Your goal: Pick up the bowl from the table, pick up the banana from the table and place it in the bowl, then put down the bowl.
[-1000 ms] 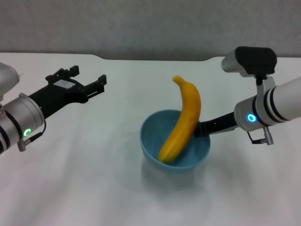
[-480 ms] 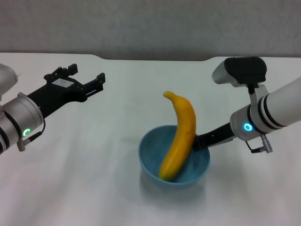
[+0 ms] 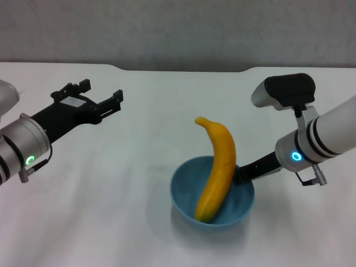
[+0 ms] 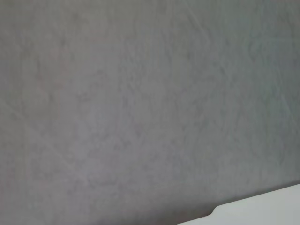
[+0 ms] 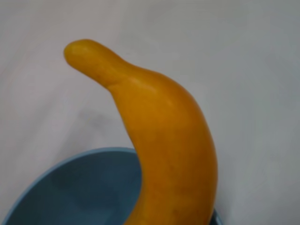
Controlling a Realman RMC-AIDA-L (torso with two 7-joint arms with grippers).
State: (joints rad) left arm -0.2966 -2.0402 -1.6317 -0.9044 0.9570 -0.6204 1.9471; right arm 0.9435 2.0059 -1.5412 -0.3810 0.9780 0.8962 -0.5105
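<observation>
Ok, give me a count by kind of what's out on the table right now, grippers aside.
bowl: 1, light blue, held at its rim by the right gripper
banana: 1, yellow-orange, standing in the bowl and leaning out over its rim
Total: 2 things over the table. The left gripper is off to the side, open and empty.

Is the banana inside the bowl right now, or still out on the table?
Inside: the banana stands with its lower end in the bowl, upper end jutting above the rim.
</observation>
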